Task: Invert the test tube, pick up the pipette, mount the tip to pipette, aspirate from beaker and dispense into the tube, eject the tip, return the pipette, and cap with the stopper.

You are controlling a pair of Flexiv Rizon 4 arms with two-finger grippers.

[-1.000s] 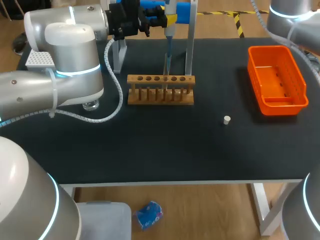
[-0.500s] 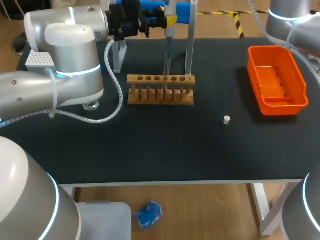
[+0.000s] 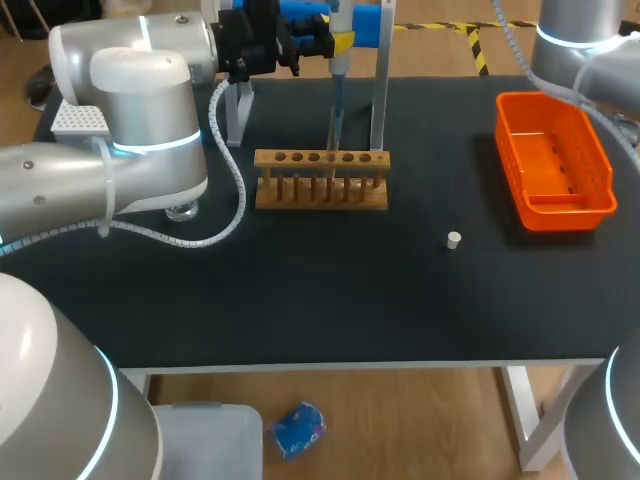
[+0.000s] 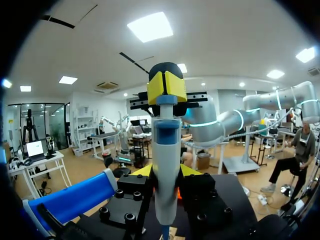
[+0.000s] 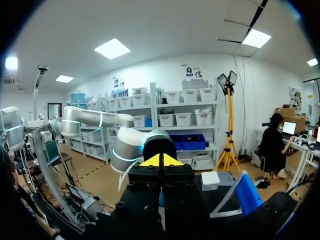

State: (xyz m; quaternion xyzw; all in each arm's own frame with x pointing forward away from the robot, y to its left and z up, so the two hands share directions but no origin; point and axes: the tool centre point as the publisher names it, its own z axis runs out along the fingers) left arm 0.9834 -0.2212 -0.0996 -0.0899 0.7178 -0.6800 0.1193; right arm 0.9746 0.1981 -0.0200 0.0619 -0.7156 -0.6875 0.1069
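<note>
My left gripper is at the back of the table, shut on the white pipette with a blue top. In the left wrist view the pipette stands upright between the yellow fingertips. Its thin tip points down at a middle hole of the wooden rack, where a clear tube seems to stand. The small white stopper lies on the mat right of the rack. My right gripper is shut on nothing and out of sight in the head view, where only the right arm shows at the far right corner.
An orange tray sits at the right. A glass beaker is half hidden under my left arm, with a white tip box behind it. The pipette stand rises behind the rack.
The right arm has shifted slightly at the far right corner. The left arm and pipette have not moved.
</note>
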